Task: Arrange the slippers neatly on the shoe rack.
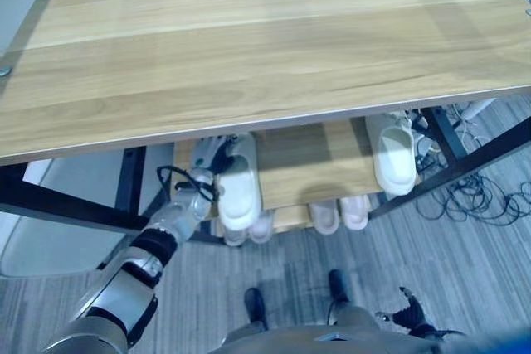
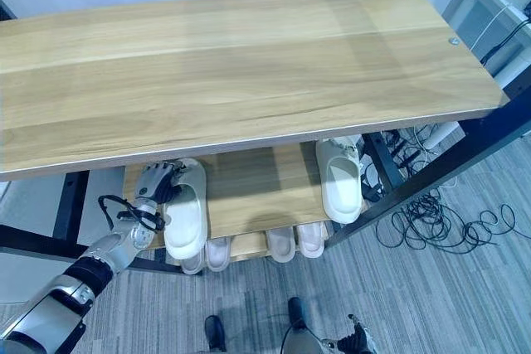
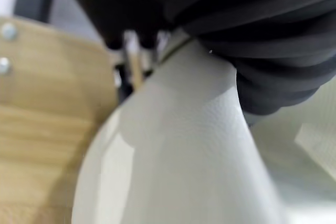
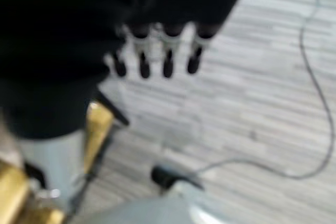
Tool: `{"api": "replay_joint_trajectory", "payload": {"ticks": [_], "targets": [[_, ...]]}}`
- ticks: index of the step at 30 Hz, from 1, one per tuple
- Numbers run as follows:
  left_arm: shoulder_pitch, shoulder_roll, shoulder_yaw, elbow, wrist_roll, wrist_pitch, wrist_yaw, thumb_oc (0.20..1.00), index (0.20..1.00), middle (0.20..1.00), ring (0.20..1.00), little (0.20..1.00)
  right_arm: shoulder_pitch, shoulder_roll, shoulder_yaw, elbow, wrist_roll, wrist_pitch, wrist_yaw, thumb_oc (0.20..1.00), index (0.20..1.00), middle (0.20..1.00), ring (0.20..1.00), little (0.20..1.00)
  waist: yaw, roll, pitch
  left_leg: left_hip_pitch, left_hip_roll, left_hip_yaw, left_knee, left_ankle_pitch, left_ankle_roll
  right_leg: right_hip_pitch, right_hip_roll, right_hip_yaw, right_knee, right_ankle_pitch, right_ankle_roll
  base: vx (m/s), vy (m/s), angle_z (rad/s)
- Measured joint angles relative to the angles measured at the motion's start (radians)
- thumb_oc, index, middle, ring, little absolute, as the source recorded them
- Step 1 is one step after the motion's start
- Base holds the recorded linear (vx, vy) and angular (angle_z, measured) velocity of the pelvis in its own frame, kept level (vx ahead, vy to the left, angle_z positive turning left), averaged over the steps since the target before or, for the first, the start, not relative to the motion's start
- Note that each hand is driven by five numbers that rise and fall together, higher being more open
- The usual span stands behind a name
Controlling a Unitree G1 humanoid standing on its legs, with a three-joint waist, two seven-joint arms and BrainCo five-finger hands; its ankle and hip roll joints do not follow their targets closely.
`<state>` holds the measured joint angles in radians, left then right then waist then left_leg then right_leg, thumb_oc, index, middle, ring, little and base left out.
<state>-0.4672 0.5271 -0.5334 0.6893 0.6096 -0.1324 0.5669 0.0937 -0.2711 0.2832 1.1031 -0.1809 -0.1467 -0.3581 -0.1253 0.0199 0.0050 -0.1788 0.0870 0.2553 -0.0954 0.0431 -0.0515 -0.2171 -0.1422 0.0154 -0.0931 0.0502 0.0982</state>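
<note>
Left wrist view: cream slipper right against my left hand, grip can't tell.
Eye view: it overhangs the middle shelf, might tip off.
Right wrist view: right hand relaxed, empty.

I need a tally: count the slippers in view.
6: one in the left hand on the middle shelf's left, one at its right, four heels on the lower shelf. More may be hidden.
</note>
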Motion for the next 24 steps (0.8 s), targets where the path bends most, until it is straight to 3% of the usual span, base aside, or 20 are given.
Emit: {"api": "replay_joint_trajectory", "payload": {"ticks": [18,24], "targets": [[-0.030,-0.056,-0.059,-0.068,0.048,0.013,0.006,0.200,0.200,0.200,0.200,0.200,-0.028,-0.005,0.000,0.025,0.003,0.002,-0.013,1.000,1.000,1.000,1.000,1.000,-0.027,0.006,0.007,-0.010,0.000,0.026,0.000,0.000,0.001,-0.026,0.002,0.025,-0.004,0.006,0.004,0.01,-0.024,-0.04],[-0.083,-0.073,-0.076,-0.068,0.048,0.017,0.008,0.200,0.200,0.200,0.200,0.200,-0.045,-0.006,-0.001,0.031,0.009,0.002,-0.020,1.000,1.000,1.000,1.000,1.000,-0.032,0.021,0.042,-0.013,0.001,0.050,0.000,0.000,0.001,-0.052,0.003,0.048,-0.005,0.009,0.008,0.00,-0.034,-0.11]]}}
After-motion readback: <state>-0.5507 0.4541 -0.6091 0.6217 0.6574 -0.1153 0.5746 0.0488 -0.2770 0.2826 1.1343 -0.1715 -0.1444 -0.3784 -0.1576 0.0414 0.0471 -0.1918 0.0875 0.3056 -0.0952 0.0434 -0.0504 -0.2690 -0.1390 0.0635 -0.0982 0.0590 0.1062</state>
